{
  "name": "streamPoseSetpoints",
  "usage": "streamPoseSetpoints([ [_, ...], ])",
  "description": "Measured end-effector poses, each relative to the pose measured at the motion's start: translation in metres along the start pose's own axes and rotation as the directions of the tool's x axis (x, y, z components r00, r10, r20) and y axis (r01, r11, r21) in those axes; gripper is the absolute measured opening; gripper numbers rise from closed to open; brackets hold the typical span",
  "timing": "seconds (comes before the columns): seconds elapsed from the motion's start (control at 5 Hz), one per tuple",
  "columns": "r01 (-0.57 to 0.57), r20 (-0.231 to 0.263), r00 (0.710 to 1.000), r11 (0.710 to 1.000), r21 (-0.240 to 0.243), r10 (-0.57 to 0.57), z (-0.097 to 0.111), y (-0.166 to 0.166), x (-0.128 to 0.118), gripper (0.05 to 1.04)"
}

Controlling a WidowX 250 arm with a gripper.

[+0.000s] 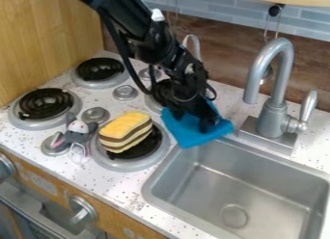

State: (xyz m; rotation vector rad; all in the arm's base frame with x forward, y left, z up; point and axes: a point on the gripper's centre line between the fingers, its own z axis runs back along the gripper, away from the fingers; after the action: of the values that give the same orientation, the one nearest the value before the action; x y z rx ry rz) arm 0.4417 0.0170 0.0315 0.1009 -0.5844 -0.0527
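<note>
Claw (191,122), qty 1, black, camera view: hangs low over blue cloth (222,129), touching its upper part; can't tell if apart, together or clamped on it.

Blue cloth, qty 1: directly under & around claw's lower end, on counter (38,153), betw. stove burners & sink (258,175); its lower edge reaches sink's rear lt. corner. Folds visible.

Burners, qty 4, black coils w/ silver rims: rear lt. (100,72), front lt. (45,108), front rt. (116,166), rear rt., the last partly behind arm.

Toy cake, yellow top (129,123), brown & cream striped sides, qty 1: sits on front rt. burner, to the lt. of cloth & well apart from claw.

Plush mouse (78,132), grey w/ pink ear, qty 1: lies just beside toy cake, betw. 2 of the round silver discs (126,92) (qty 4, set among burners). White loop (78,153), qty 1, by mouse's lower end.

Faucet (276,117), grey, qty 1, w/ 1 side handle (308,108): behind sink, to the rt. of cloth. Drain (234,216), qty 1, in sink floor.

Stove-front knobs (82,209), qty 2, below counter edge. Black wall hooks (276,10), qty 2, up top.
</note>
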Motion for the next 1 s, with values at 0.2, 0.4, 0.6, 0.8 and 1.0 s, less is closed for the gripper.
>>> streamPoseSetpoints([
  [0.2,-0.050,-0.035,0.998,0.997,0.052,0.052,-0.001,0.022,-0.008,1.001],
  [0.4,-0.093,-0.061,0.993,0.990,0.106,0.100,-0.001,0.043,-0.015,1.001],
  [0.6,-0.127,-0.083,0.987,0.981,0.147,0.140,0.000,0.057,-0.023,1.001],
  [0.8,-0.136,-0.091,0.984,0.972,0.194,0.156,0.001,0.070,-0.027,1.001],
  [1.0,-0.151,-0.097,0.979,0.960,0.238,0.178,0.001,0.087,-0.030,1.001],
])
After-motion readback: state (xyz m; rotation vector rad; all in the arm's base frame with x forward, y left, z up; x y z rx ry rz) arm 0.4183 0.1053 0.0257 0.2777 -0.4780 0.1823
